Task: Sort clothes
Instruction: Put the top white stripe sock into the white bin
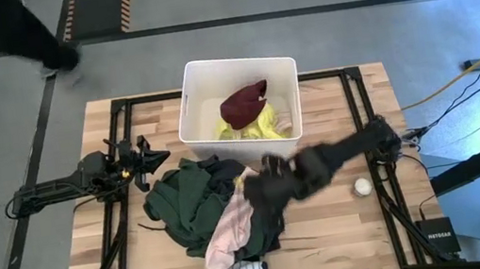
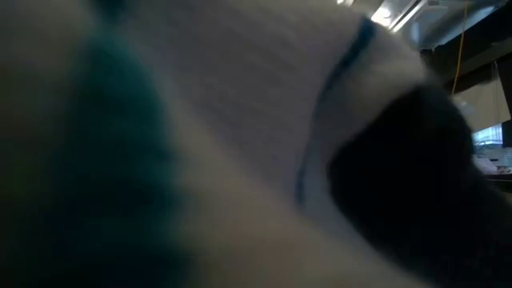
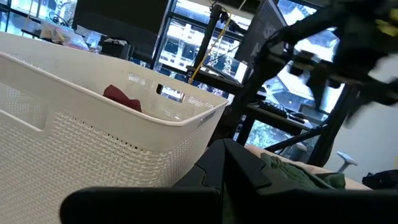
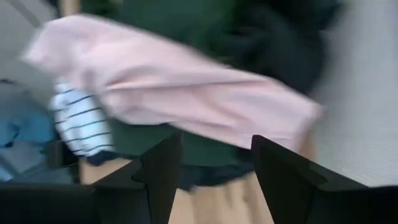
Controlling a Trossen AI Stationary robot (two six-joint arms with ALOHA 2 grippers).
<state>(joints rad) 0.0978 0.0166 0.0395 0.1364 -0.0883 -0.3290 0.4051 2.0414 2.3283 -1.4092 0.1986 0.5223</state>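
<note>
Wooden table [image 1: 377, 219], soft crumpled clothes [image 1: 209, 211]

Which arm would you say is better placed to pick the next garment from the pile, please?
The right. Its gripper is moving half open well above the pale pink garment on the pile, while the left gripper waits at the table's left side, beside the white bin, away from the clothes.

White bin [image 1: 200, 91] on table [image 1: 377, 219]; small white ball [image 1: 362, 188].

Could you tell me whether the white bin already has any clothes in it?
Yes, partly filled: a maroon garment lies on a neon yellow top inside the white bin.
</note>
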